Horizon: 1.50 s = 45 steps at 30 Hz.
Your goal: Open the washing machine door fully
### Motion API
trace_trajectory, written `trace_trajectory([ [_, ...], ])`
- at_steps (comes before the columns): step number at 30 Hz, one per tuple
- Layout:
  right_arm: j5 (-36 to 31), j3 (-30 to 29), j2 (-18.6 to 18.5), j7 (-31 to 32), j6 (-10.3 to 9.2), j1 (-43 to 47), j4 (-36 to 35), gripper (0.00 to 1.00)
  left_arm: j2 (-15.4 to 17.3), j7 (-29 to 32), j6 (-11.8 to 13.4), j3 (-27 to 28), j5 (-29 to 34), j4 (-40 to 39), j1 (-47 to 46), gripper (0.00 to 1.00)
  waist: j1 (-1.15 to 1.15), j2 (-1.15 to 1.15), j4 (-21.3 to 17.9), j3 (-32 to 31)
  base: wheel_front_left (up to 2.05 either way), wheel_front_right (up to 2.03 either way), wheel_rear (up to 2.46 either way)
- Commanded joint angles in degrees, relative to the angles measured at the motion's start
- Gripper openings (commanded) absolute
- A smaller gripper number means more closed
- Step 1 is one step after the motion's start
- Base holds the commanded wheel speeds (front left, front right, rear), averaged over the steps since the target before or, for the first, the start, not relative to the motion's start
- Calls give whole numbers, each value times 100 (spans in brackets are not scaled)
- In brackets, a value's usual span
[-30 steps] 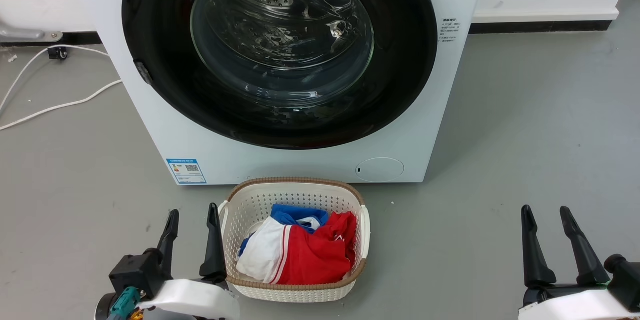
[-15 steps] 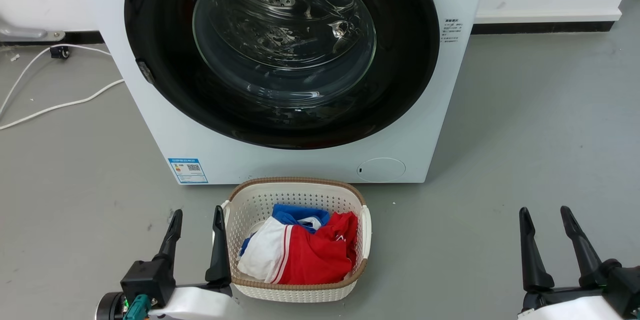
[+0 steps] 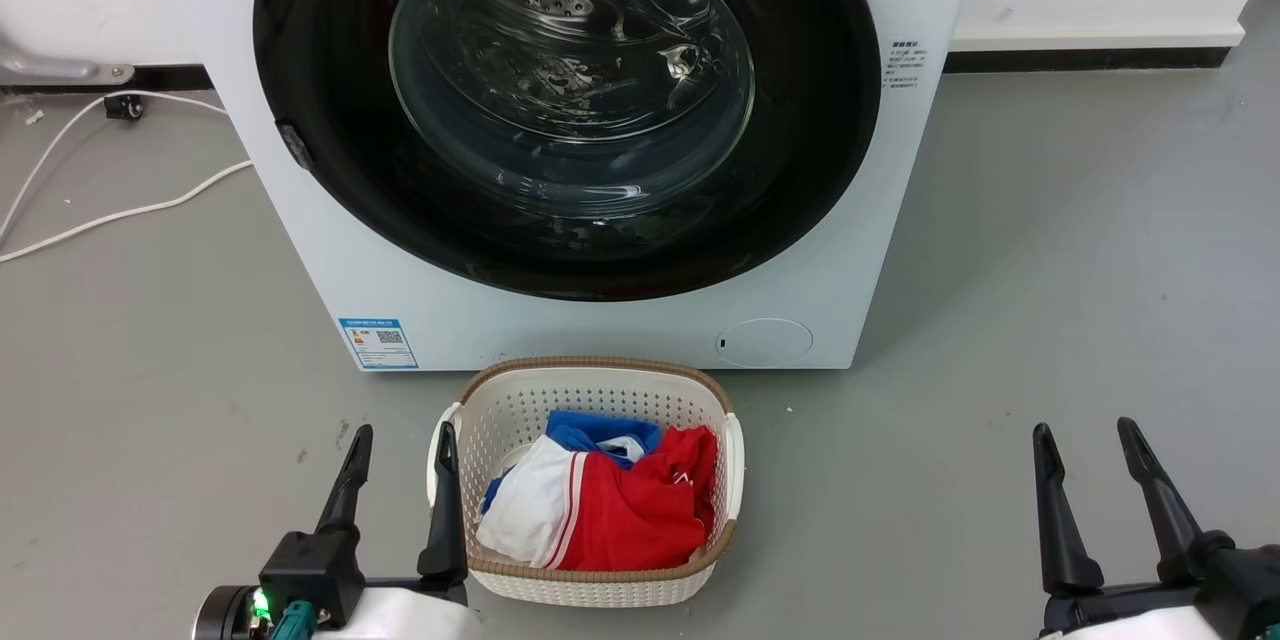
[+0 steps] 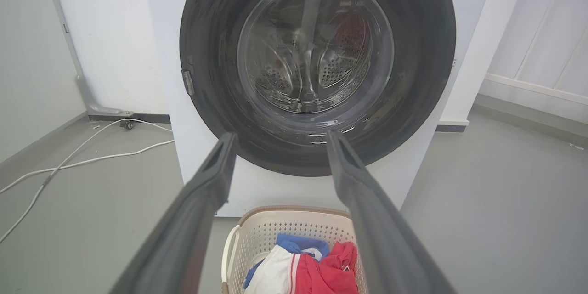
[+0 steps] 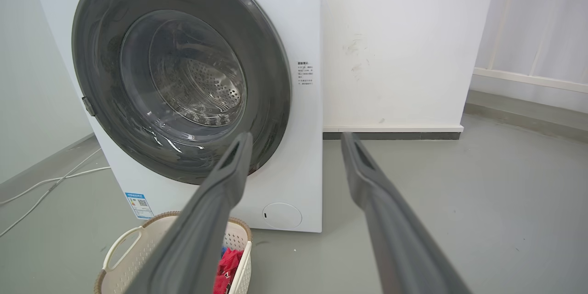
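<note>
Left gripper (image 3: 405, 430) and right gripper (image 3: 1084, 427) hover low, pointing forward (jaws parted).

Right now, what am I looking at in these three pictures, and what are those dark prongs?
They are the fingers of a robot's two grippers. One picture comes from its head camera: left gripper at lower left, right gripper at lower right. The other two come from wrist cameras looking along each arm's fingers. Both grippers are open and hold nothing. Ahead stands a white washing machine, its round black door shut. On the floor before it sits a basket of red, white and blue clothes.
</note>
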Motion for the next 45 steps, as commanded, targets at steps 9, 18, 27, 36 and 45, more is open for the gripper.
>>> trace_trajectory([
  [9, -140, -7, -1, -107, 8, 112, -37, 100, -12, -112, 22, -20, 278, -7, 82, 100, 0, 0, 13, -13, 0, 0, 0],
  [18, 111, 5, 0, -107, 8, 109, 67, 100, -13, -106, 61, -29, 238, -10, 89, 100, 0, 0, 22, -14, 0, 0, 0],
  [27, 137, 13, -1, -106, 8, 119, 113, 100, -12, -106, 73, -4, 230, 9, 98, 100, 0, 0, 18, -23, 0, 0, 0],
  [36, 812, -127, 1, -106, 8, 61, 186, 100, -13, -106, 77, 15, 229, 39, 92, 100, 0, 0, 26, -28, 0, 0, 0],
  [45, 2585, -24, 0, -106, 8, -50, 321, 100, -12, -106, 62, 17, 221, 60, 98, 100, 0, 0, 31, -49, 0, 0, 0],
])
